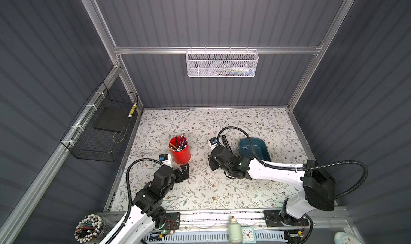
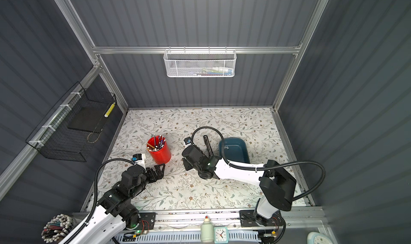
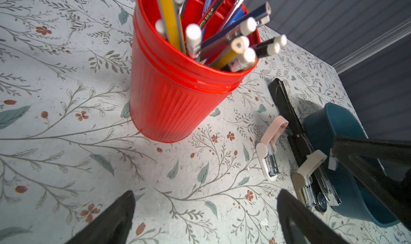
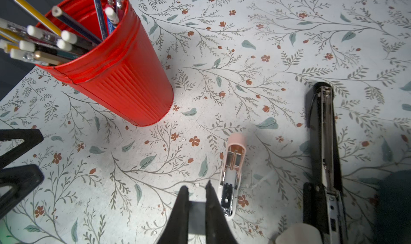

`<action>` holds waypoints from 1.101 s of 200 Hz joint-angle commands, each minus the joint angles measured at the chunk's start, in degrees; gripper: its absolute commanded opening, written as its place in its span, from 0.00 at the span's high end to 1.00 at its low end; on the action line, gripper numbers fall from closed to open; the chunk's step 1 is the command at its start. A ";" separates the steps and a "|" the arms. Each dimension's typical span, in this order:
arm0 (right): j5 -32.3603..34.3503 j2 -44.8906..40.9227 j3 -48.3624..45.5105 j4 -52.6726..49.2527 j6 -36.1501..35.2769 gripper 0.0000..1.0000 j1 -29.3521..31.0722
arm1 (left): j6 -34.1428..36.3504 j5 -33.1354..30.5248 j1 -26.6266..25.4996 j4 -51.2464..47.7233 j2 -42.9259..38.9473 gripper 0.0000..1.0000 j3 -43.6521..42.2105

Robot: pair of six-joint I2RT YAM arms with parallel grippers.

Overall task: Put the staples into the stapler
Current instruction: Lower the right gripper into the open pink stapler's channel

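The left tool [image 1: 185, 170] hangs low over the desk [image 1: 222, 187] in its left half, toward the near edge. Its fingers are spread wide with nothing between them. Just beyond it a red cup [image 1: 180, 153] full of pencils and pens stands upright, about midway between the near and far edges.

Near the middle of the desk the right tool [image 4: 196, 190] points down at the surface. Its fingers are pressed close together on what looks like a small grey strip of staples [image 4: 196, 216]. Just beside those fingers a small pink stapler [image 4: 232, 171] lies opened up, its metal channel showing.

Next comes the black stapler [image 1: 225, 143], far longer than the pink one. It lies flat and folded open, with its length running toward the far edge and its channel bare. A beige stapler [image 3: 307, 171] lies against its near end.

Just right of the black stapler a dark blue tray [image 1: 262, 146] sits on the desk, partly under the right arm. One more grey piece, loose staples [image 1: 244, 147], lies on its floor near the wall that faces the black stapler.
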 commanded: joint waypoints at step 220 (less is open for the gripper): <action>-0.17 8.47 -4.06 3.91 5.93 0.92 -2.27 | 1.53 -3.32 -0.12 -0.42 -0.64 0.00 1.03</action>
